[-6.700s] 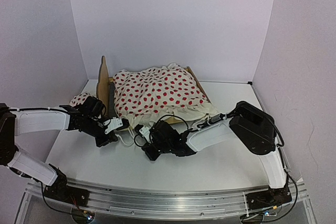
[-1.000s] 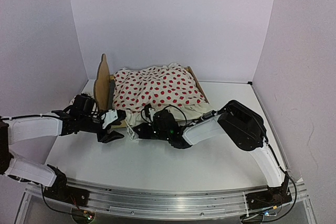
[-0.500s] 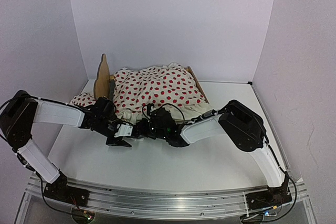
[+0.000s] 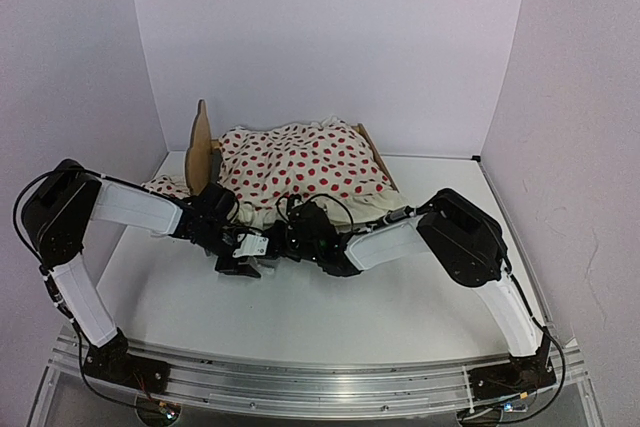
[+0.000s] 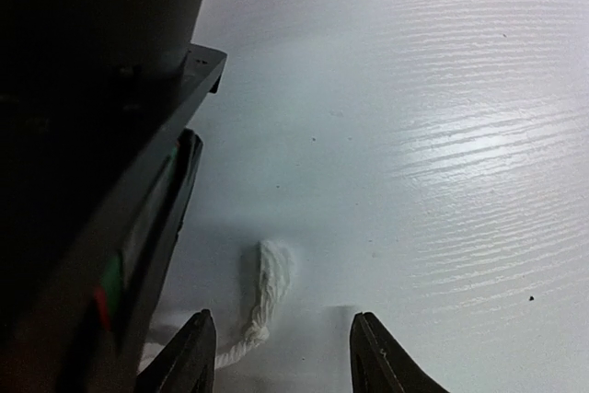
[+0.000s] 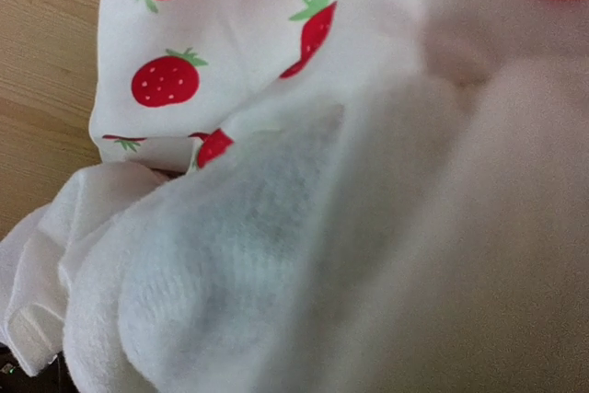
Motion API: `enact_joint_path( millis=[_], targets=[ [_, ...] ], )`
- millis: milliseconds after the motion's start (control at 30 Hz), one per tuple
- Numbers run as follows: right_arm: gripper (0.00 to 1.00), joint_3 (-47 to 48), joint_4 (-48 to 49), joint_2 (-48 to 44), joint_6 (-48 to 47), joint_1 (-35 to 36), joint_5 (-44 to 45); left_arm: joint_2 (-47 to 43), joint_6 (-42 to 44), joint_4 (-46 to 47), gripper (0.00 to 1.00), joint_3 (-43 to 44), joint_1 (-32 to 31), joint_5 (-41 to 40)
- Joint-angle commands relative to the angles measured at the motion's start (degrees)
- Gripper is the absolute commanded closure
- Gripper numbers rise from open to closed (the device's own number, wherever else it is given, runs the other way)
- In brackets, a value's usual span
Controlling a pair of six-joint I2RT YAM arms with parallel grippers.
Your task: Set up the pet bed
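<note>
You have the bed (image 4: 203, 147) at the back of the table (image 4: 330, 327), left of centre. Its headboard stands upright at the left end. The blanket (image 4: 300, 172) lies heaped over the frame and hides the base and most of the rails. Its ruffled hem spills over the near side, so I'd judge the spreading is only partly done. The pillow (image 4: 160, 187) lies on the table just left of the headboard, outside the frame and not yet placed.

Both arms reach in low to the near hem, probably so you can work that edge from two points.

Your right gripper (image 4: 290, 240) is fully closed at the ruffle. Strawberry cloth fills its camera, with bare wood (image 6: 37, 43) at the upper left, and the fingers are hidden. You likely have the hem pinched, but I can't confirm it.

Your left gripper (image 5: 281, 361) stands about half open over bare tabletop and holds nothing. A white strip of trim (image 5: 270, 273) lies just ahead of its fingers (image 5: 189, 361), apart from them.
</note>
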Motion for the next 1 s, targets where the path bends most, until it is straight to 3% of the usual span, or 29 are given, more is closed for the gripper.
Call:
enact_joint_path(
  millis=[0, 267, 533, 600, 767, 967],
  targets=[
    [1.0, 2.93, -0.43, 2.37, 1.85, 0.22, 1.28, 2.7, -10.02, 0.91, 0.46, 2.77, 0.07, -5.31],
    [1.0, 2.83, -0.45, 1.67, 0.2, 0.23, 0.26, 9.68, -4.93, -9.98, 0.51, 7.53, 0.06, -5.0],
    [1.0, 2.66, -0.44, 1.11, -0.74, 0.21, -0.48, 16.85, -1.43, -14.67, 0.67, 14.27, 0.07, -8.3],
    [1.0, 2.51, -0.43, 0.93, -1.06, 0.22, -0.53, 17.03, 0.13, -13.9, 0.72, 13.4, 0.07, -9.1],
    [1.0, 2.3, -0.42, 0.82, -1.31, 0.24, -0.65, 15.89, 1.19, -11.13, 0.99, 11.2, 0.07, -10.16],
    [1.0, 1.12, -0.69, -0.58, -3.33, 0.34, -0.54, 10.13, -6.6, -12.65, 1.0, 11.12, 1.6, -8.07]
  ],
)
